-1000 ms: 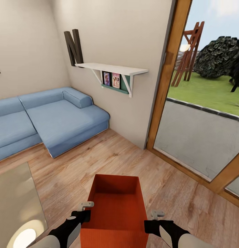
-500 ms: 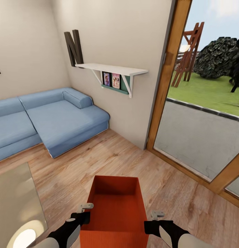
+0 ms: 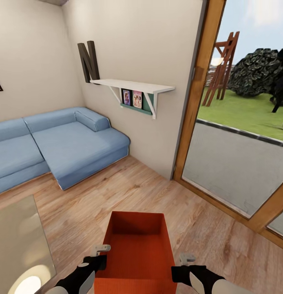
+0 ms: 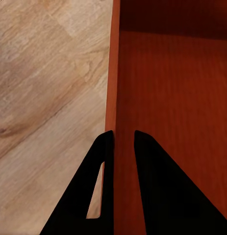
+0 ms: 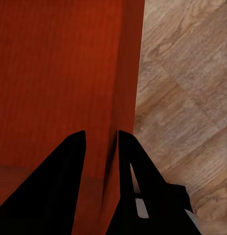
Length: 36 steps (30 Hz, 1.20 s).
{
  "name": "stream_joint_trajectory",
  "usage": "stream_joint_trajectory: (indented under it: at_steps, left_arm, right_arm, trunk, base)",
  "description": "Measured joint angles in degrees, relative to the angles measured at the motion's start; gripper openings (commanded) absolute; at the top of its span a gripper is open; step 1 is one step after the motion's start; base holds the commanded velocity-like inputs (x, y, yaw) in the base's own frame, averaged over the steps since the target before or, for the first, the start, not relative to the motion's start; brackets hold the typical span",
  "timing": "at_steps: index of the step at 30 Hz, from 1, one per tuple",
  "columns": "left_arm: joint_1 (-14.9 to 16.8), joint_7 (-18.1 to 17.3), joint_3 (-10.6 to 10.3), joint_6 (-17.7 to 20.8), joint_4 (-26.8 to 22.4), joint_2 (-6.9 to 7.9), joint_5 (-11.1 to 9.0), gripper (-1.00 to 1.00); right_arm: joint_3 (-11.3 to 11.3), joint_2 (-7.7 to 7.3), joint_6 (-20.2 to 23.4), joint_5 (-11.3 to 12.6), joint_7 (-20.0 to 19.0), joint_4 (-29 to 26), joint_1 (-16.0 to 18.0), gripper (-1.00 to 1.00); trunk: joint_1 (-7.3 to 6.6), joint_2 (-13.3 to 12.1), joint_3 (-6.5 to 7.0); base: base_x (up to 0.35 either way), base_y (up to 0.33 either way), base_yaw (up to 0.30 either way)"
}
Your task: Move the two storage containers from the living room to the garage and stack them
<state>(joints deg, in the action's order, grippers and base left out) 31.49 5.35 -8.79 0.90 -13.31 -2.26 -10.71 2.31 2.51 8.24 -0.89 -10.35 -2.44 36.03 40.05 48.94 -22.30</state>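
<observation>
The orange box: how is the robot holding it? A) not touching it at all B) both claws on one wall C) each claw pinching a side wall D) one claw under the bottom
C: the left gripper and the right gripper each straddle a thin side wall of the storage container, on opposite sides.

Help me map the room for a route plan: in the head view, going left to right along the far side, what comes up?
Blue sofa → letter N → white wall shelf → wood door frame → glass door.
</observation>
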Motion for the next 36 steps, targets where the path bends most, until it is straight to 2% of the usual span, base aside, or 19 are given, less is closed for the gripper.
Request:
stream_joint_trajectory:
  at_steps: [36]
  left_arm:
    - [-0.01,-0.01,0.03,-0.07,-0.10,0.01,0.04,-1.00]
  right_arm:
    - [-0.03,0.00,-0.03,0.01,-0.01,-0.16,-0.03,-1.00]
  trunk:
    - [0.00,0.00,3.25]
  base:
    - [0.000,0.000,0.000]
